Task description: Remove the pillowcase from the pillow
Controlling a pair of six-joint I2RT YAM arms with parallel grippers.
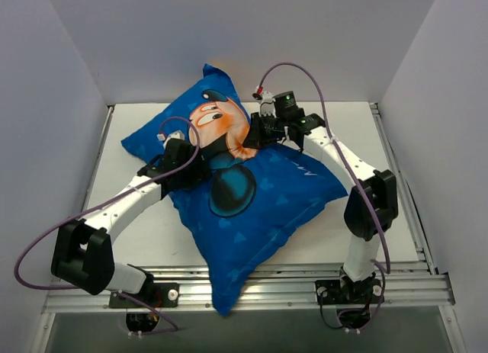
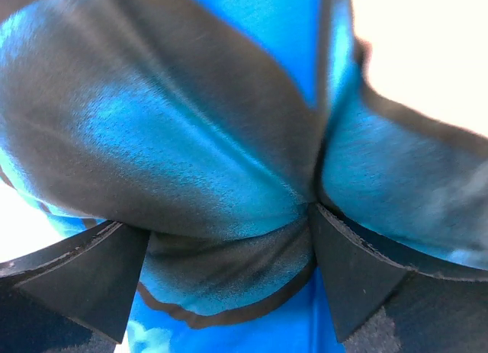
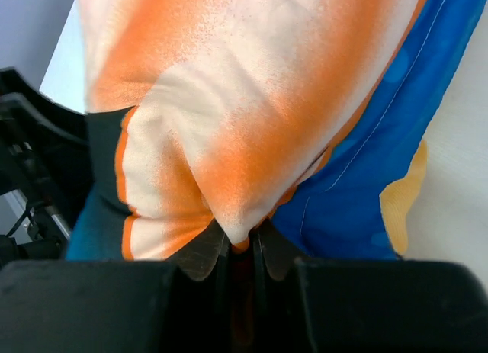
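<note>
The right hand [image 3: 236, 250] is clamped on a fold of the pillowcase [image 1: 259, 208], whose bulk lies in front and left of it, under the left hand [image 2: 229, 269], spread apart and pressed into the cloth.

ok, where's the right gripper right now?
Top view: the right gripper is at the far middle of the table, on the orange face print near the far corner of the pillowcase. Its wrist view shows it shut on a fold of that fabric.

The left white tubular arm [image 1: 131, 198] and the right white tubular arm [image 1: 345, 156] have bulky black joint housings [image 1: 82, 255], looping purple cables [image 1: 292, 64], and black wedge-shaped fingers [image 2: 84, 280].
</note>
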